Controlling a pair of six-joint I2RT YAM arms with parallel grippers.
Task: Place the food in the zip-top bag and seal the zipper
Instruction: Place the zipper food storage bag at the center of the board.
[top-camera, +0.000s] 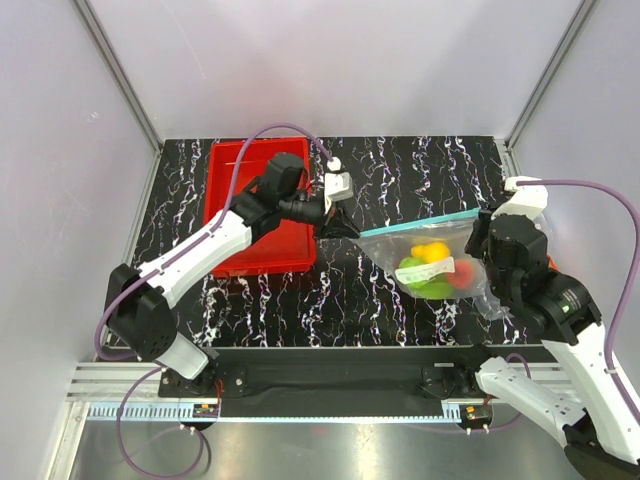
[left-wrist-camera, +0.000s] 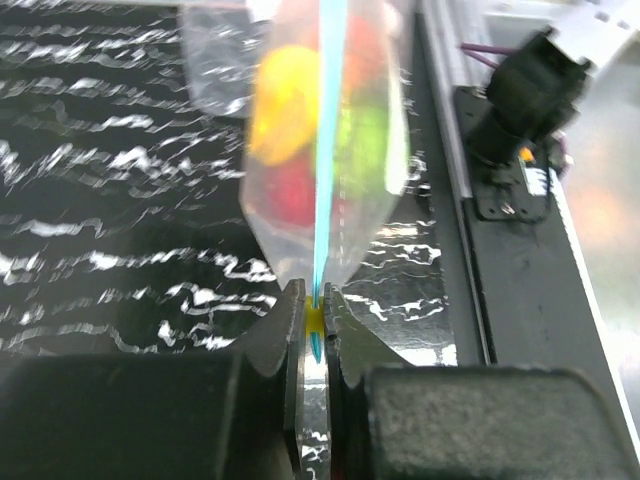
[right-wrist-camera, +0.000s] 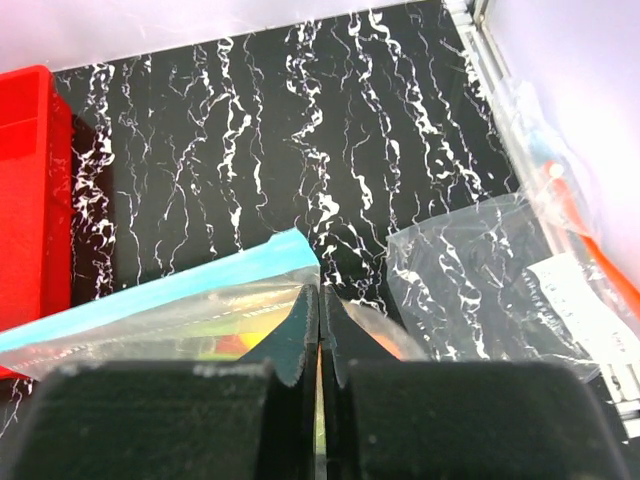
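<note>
Above the table's (top-camera: 300, 300) right half: bag (top-camera: 470, 285) hangs stretched between 2 grippers, food (top-camera: 432, 270) inside. Left gripper (left-wrist-camera: 315, 318) is clamped on the zipper (left-wrist-camera: 325, 150) end; right gripper (right-wrist-camera: 320, 310) is pinched on the zipper's other end. Loading looks done. Seal unconfirmed, probably remaining.

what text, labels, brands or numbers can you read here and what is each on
None can be read.
White tag on the zip-top bag: too small.
White label among the loose clear plastic: print too faint.
Small sticker on the black mount: blurred.
</note>
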